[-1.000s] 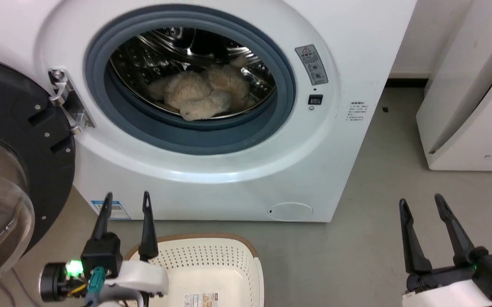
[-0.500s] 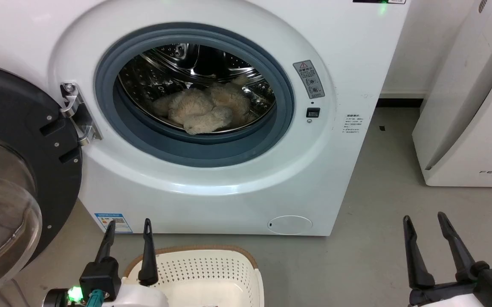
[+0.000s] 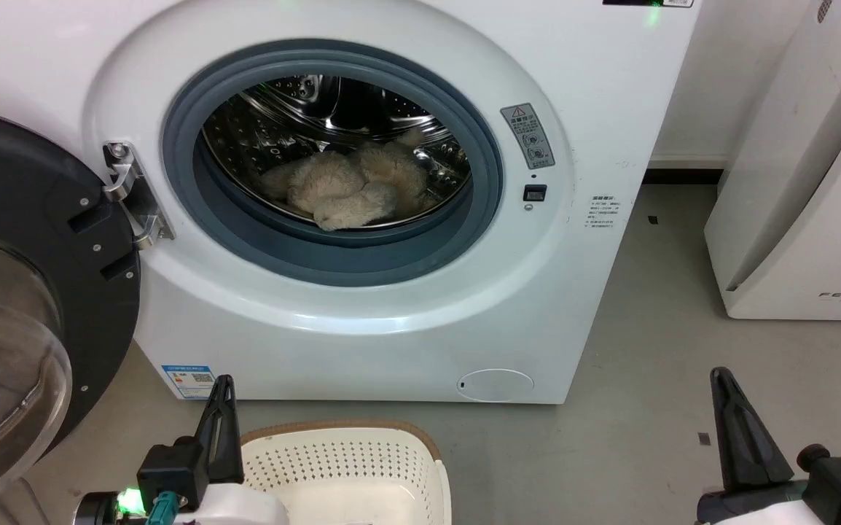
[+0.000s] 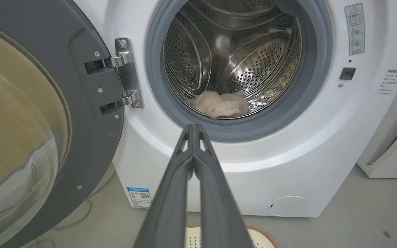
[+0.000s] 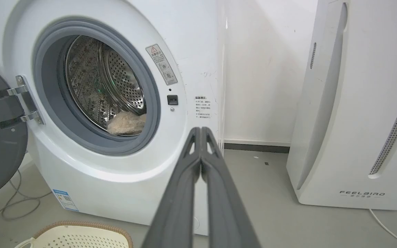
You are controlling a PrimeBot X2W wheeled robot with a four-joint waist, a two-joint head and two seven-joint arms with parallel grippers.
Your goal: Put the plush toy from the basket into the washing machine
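The left gripper (image 3: 224, 385) and right gripper (image 3: 721, 378) each have their fingers pressed together, holding nothing. Above and ahead of the left claw, the plush toy (image 3: 351, 191) lies inside the washing machine (image 3: 362, 321), its underside hidden behind the rubber ring (image 3: 333, 251). The basket (image 3: 347, 456), just right of that claw, is cut off at the head view's bottom edge.

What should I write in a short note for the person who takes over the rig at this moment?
Left tool: shut, empty, low beside the basket.
Right tool: shut, empty, low over the floor.
The plush toy lies inside the drum of the washing machine, whose door stands open.
The basket stands on the floor before it.
Done: toy is in the machine. Left: nothing that I can see.
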